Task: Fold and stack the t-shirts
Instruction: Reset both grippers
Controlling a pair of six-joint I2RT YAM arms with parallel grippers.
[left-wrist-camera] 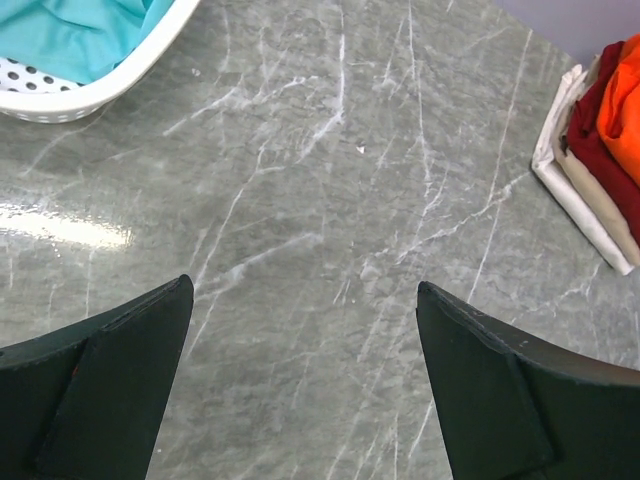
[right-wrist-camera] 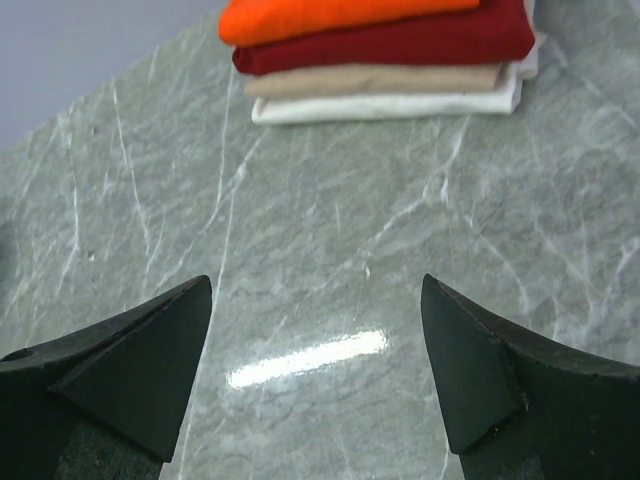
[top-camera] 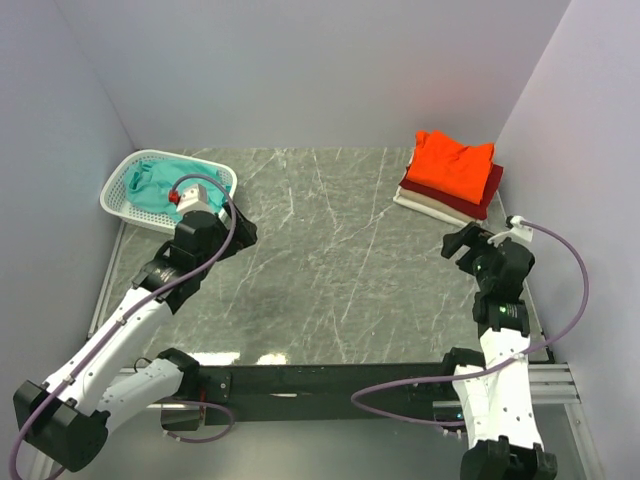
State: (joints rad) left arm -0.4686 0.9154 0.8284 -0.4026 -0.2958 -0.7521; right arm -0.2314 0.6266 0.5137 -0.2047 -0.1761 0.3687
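T-shirts (right-wrist-camera: 400, 42) (stacked) beyond right gripper (right-wrist-camera: 315, 292)

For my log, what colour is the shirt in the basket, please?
The shirt is teal, best seen from the left wrist.

table (top-camera: 330, 270): smooth glossy grey marble-look top, glare streaks. 4 stacked shirts (top-camera: 455, 165) and teal shirt (top-camera: 150, 183): soft matt cloth. basket (top-camera: 125, 212): smooth white plastic lattice. left gripper fingers (left-wrist-camera: 110, 390): matt black plastic.
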